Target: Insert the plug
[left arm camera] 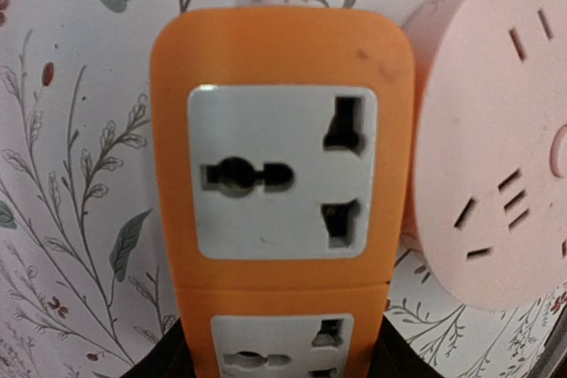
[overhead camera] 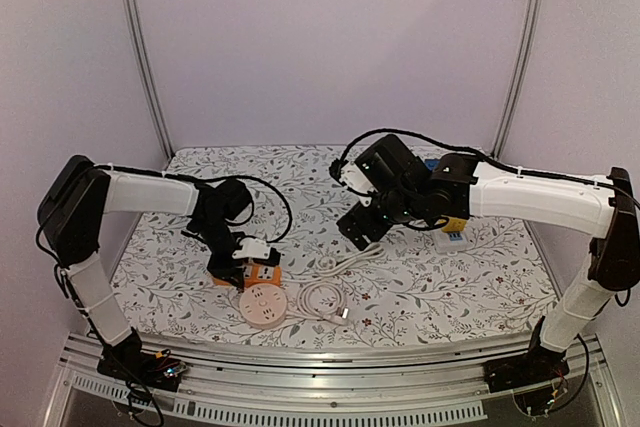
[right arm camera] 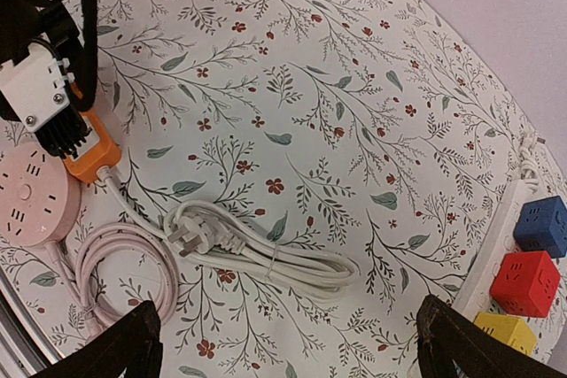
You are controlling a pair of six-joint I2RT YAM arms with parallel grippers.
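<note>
Plug [right arm camera: 186, 235] lies loose at lower middle; right gripper [right arm camera: 292, 347] gapes empty; left gripper [left arm camera: 282, 365] straddles orange strip [left arm camera: 282, 50], grip unclear.

Left arm [overhead camera: 150, 192] first: shoulder stacked high at the far left, forearm running inward, wrist folded steeply down. The left pincer [overhead camera: 255, 269] points straight at the bench [overhead camera: 450, 287], right down low by the front edge. On its own wrist camera only the dark fingertips [left arm camera: 164, 362] peek in at the bottom corners. Pinching or just standing by? Can't call it from here. Over to the right arm [overhead camera: 540, 192]: a long reach across toward the middle, wrist cocked. The right pincer [overhead camera: 358, 230] hangs well above the bench, tilted down and to the left. Its two dark fingers [right arm camera: 115, 351] are spread wide apart.
</note>
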